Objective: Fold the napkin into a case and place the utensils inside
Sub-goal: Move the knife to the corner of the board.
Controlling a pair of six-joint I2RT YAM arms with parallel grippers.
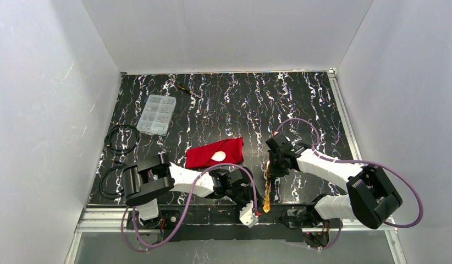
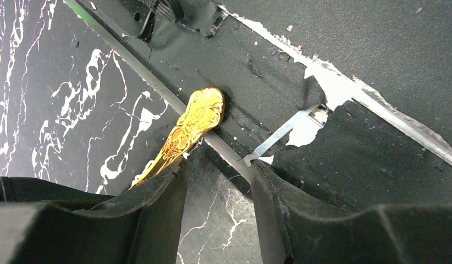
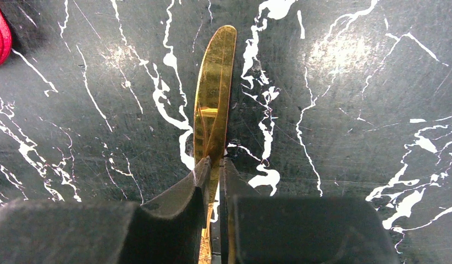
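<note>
Top external view, left to right.

- Black cables (image 1: 122, 138): two coils laid on the table (image 1: 301, 99) by its left edge.
- Clear compartment box (image 1: 156, 114): set beyond the cables, toward the far left corner.
- Black-and-yellow tool (image 1: 186, 88): laid near the far edge, close to the clear compartment box.
- Red napkin (image 1: 202, 158): folded into a layered rectangle and placed at mid-table, just beyond the left arm.
- White plastic spoon (image 1: 218, 156): its bowl is seen resting on the napkin. Whether the handle is tucked inside cannot be told.
- Left gripper (image 1: 255, 199): lowered at the near edge. In the left wrist view its jaws are seen part open. One finger (image 2: 158, 187) is touching the ornate handle of the gold knife (image 1: 266, 190); the other is held apart from it.
- Gold knife: stretched from the near edge away toward the right arm, its handle end laid over the metal rail (image 2: 130, 58) at the table's edge.
- Right gripper (image 1: 272, 166): narrowed onto the knife blade, which is pinched between both fingers in the right wrist view. A red corner of the napkin is seen at that view's upper left.
</note>
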